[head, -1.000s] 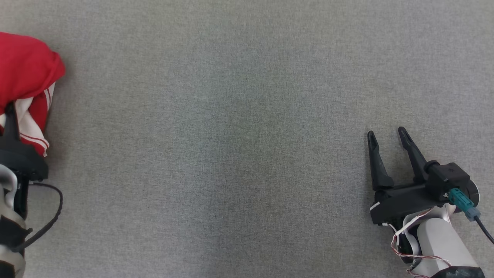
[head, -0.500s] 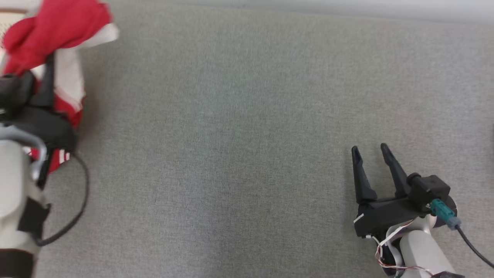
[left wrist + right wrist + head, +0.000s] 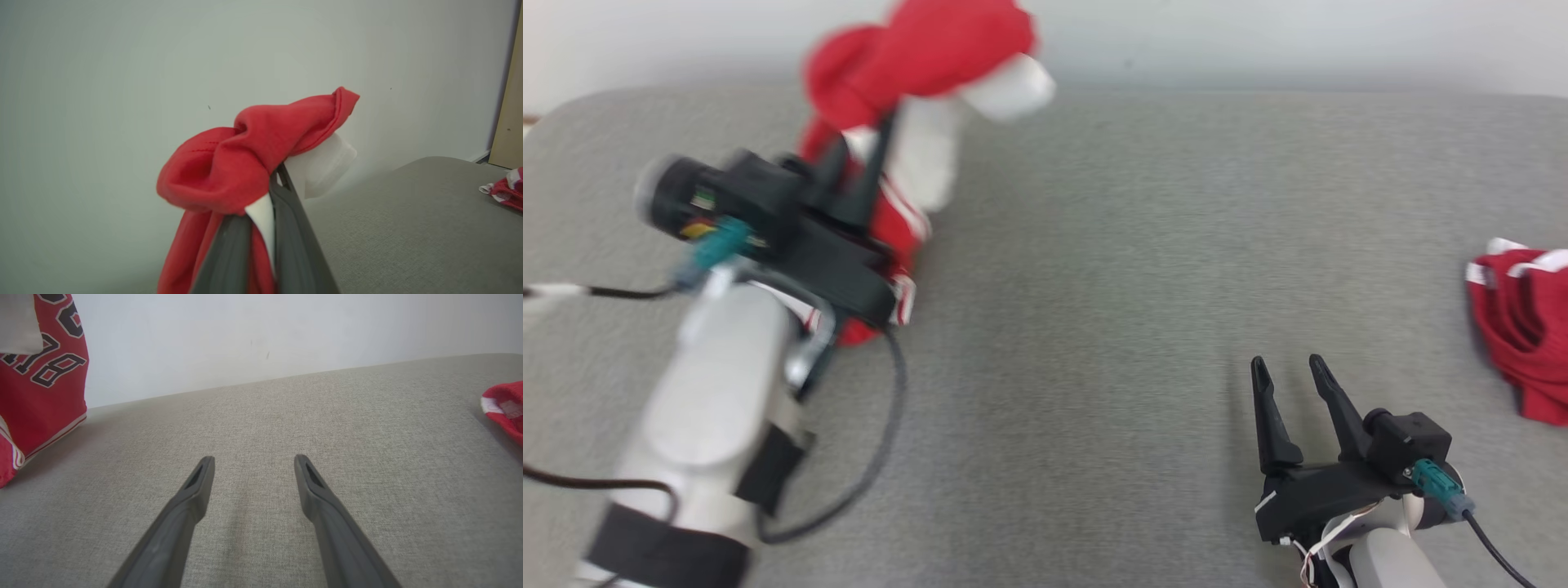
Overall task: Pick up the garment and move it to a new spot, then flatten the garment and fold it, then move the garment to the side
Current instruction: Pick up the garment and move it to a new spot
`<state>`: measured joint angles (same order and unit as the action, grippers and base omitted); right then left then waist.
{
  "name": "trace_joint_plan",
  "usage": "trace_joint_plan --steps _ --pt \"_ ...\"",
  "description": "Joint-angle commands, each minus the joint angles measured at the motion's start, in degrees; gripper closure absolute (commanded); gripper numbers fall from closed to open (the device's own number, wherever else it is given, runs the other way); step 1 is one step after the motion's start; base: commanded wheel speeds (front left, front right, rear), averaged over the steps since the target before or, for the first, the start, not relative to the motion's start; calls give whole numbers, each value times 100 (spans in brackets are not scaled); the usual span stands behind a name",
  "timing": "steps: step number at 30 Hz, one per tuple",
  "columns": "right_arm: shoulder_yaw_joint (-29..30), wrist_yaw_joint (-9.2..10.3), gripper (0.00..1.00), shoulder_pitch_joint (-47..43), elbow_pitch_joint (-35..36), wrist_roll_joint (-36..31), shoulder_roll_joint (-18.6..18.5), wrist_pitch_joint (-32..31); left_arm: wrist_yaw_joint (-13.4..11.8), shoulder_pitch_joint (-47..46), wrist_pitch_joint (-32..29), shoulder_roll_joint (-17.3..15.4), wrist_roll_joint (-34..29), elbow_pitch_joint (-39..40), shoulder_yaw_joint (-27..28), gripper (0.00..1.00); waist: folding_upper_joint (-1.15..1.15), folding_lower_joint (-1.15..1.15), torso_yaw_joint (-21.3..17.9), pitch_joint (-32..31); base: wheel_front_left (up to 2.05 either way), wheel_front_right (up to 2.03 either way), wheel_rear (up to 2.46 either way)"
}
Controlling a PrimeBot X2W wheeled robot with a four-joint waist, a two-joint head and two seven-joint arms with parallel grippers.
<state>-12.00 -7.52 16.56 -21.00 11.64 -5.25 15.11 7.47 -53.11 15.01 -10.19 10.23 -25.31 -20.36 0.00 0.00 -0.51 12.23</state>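
Observation:
The garment (image 3: 915, 57) is a red and white jersey, bunched and hanging off the grey padded surface (image 3: 1094, 286) at the upper left. My left gripper (image 3: 862, 143) is shut on a fold of it, fingers pointing up and away. In the left wrist view the garment (image 3: 245, 155) drapes over the closed fingertips of the left gripper (image 3: 276, 171) against a pale wall. In the right wrist view the garment (image 3: 41, 396) hangs at the left with black numerals on it. My right gripper (image 3: 1286, 363) rests low at the lower right, open and holding nothing; in its own view the right gripper (image 3: 253, 459) spreads its fingers over bare fabric.
A second red and white cloth (image 3: 1523, 327) lies crumpled at the right edge of the surface; the same second cloth (image 3: 504, 190) shows at far right, and again as the second cloth (image 3: 504, 404). A pale wall (image 3: 1258, 41) runs behind the surface's far edge.
The head camera has tilted up, bringing the far edge, wall and second cloth into view. My left arm has carried the garment higher and toward the middle. The right gripper stays open.

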Motion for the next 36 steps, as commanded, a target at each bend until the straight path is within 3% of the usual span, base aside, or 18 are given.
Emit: trace_joint_plan --steps 1,9,14,18,23,33,35,36 --pt "15 6 0 -111 -22 6 27 1 -3 127 23 187 129 55 -186 100 0 0 -380 -241 0 0 0" --pt "1 6 0 -165 -92 18 75 2 -2 229 23 666 705 466 -721 100 0 0 -968 -394 0 0 0" --pt "-29 6 0 -228 -153 17 40 1 -9 235 24 726 1263 951 -1113 100 0 0 -1205 -441 0 0 0" --pt "3 6 0 -232 -152 8 69 1 -205 381 16 714 1617 1042 -1205 100 0 0 -1245 -418 0 0 0" --pt "67 6 0 -208 -112 16 108 1 -280 696 16 716 1406 549 -800 100 0 0 -1148 -342 0 0 0" --pt "42 6 0 -185 -151 -13 42 1 -158 1803 16 725 1057 -19 300 100 0 0 -827 -423 0 0 0" --pt "13 6 0 -183 -152 -5 24 1 -166 2012 16 725 999 -66 494 60 0 0 -783 -460 0 0 0" --pt "1 6 0 -188 -155 1 17 1 -170 2132 16 725 1019 -103 581 15 0 0 -764 -482 0 0 0"
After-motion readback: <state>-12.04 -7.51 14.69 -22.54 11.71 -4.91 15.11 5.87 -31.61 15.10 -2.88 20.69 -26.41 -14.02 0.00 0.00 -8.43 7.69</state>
